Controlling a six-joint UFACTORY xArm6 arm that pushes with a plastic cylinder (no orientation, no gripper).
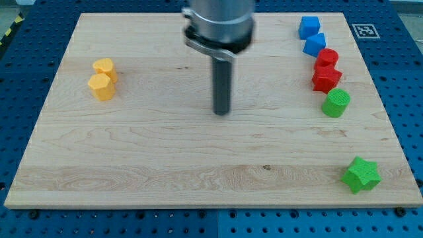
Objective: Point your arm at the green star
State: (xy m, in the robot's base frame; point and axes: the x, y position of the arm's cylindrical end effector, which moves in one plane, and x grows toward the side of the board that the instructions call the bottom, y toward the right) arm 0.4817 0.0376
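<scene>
My tip is sitting mid-board, touching nothing; no gripper here, just the bare rod. Green star is lying well apart at about 4 o'clock, near the board's bottom right corner. Green cylinder is standing at 3 o'clock, below the red blocks. Suggest sliding diagonally, passing under the cylinder, stopping just short of the star.

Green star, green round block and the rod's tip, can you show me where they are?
green star (pixel 361 174), camera view, middle of its top face
green cylinder (pixel 336 102), camera view, its top face
my tip (pixel 221 112), camera view, rod's very bottom end
</scene>
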